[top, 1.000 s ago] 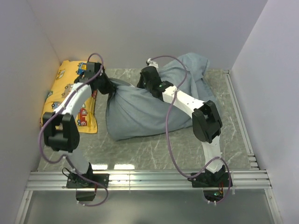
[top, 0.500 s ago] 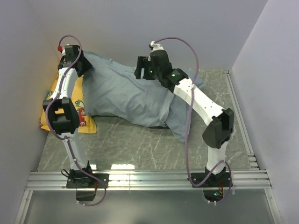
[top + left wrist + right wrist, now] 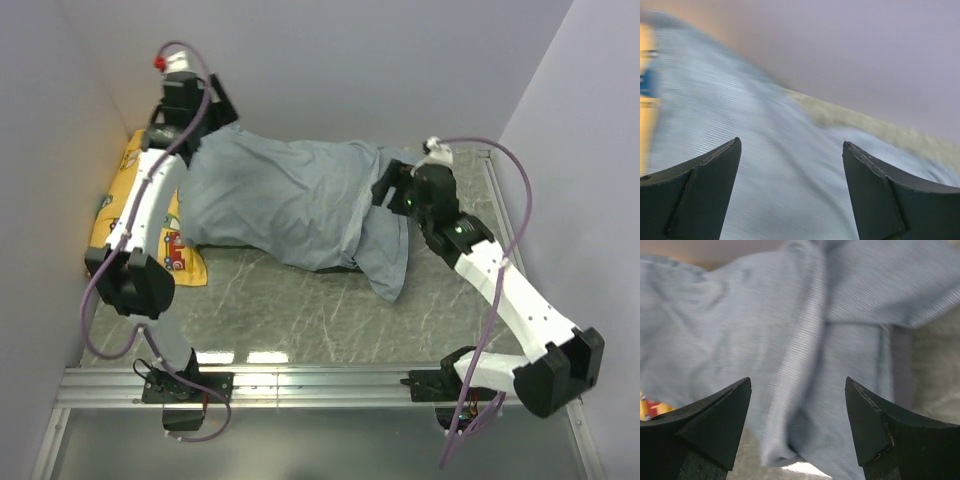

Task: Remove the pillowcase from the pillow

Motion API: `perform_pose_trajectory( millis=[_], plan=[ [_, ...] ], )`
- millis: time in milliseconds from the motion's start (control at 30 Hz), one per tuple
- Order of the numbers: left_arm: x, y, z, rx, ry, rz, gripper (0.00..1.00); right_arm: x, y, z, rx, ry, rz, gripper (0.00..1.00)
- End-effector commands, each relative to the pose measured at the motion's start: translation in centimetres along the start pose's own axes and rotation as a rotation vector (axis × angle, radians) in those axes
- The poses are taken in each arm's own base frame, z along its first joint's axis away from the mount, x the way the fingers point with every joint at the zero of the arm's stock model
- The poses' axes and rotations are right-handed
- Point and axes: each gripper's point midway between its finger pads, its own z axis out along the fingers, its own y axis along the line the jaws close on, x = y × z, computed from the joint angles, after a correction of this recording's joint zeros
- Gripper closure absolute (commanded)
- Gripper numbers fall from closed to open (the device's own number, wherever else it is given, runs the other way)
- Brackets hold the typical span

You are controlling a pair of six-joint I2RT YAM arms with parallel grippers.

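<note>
The pillowcase (image 3: 290,205) lies spread out, blue-grey side showing, across the back of the table, with one flap hanging toward the front (image 3: 388,265). No white pillow shows in any view. My left gripper (image 3: 212,118) hovers over the pillowcase's back left corner, open, with only striped fabric (image 3: 765,165) under the gap (image 3: 790,145). My right gripper (image 3: 383,190) hangs over the right end, open and empty (image 3: 797,382), above a fold of the pillowcase (image 3: 800,340). Neither gripper touches the fabric.
A yellow cushion (image 3: 125,205) printed with cartoon vehicles lies at the left wall, partly under the pillowcase; a large part shows (image 3: 646,75) (image 3: 650,407). The marble tabletop (image 3: 300,320) runs to a metal rail (image 3: 320,380) at the front. Walls close in on left, back and right.
Both grippers opened and let go of the pillowcase. It was already spread out and has shifted left. The left arm rose to the back left corner; the right arm drew back rightward.
</note>
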Motion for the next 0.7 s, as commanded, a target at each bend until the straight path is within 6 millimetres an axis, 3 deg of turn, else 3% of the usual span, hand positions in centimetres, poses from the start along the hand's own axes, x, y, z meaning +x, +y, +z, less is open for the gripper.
perform_pose_trajectory(
  millis=[0,33,67,100,167,200,267,300,333,433,667],
  plan=[
    [3.4,-9.3,-5.7,0.158,-0.019,0.13,0.12,0.3,-3.1,-0.7,0.045,-0.067,0.104,0.18],
    [4.4,-10.9,-7.2,0.19,-0.021,0.142,0.12,2.2,-4.2,-0.5,0.06,-0.041,0.11,0.18],
    [5.8,-12.3,-8.0,0.209,-0.01,0.153,0.12,2.7,-4.7,-0.6,0.063,-0.04,0.121,0.18],
    [9.1,-14.9,-9.4,0.258,0.022,0.186,0.11,2.7,-5.0,-0.6,0.058,-0.053,0.137,0.18],
    [12.4,-17.2,-10.7,0.295,0.05,0.222,0.11,4.2,-5.3,-0.3,0.051,-0.026,0.135,0.18],
    [15.2,-19.4,-12.4,0.34,0.08,0.261,0.09,4.8,-5.3,0.0,0.05,-0.011,0.139,0.18],
    [18.4,-20.7,-12.7,0.317,0.091,0.325,0.08,6.3,-5.4,0.4,0.036,0.024,0.14,0.18],
    [20.2,-22.2,-14.0,0.341,0.102,0.355,0.07,6.5,-5.3,0.8,0.028,0.024,0.147,0.19],
    [22.0,-21.9,-13.3,0.292,0.111,0.397,0.06,7.2,-5.5,1.0,0.032,0.041,0.148,0.2],
    [24.9,-22.8,-13.5,0.271,0.127,0.448,0.06,8.7,-5.8,1.6,0.03,0.075,0.156,0.26],
    [27.5,-22.7,-12.6,0.218,0.129,0.523,0.07,9.8,-6.1,1.9,0.025,0.082,0.167,0.48]
  ],
)
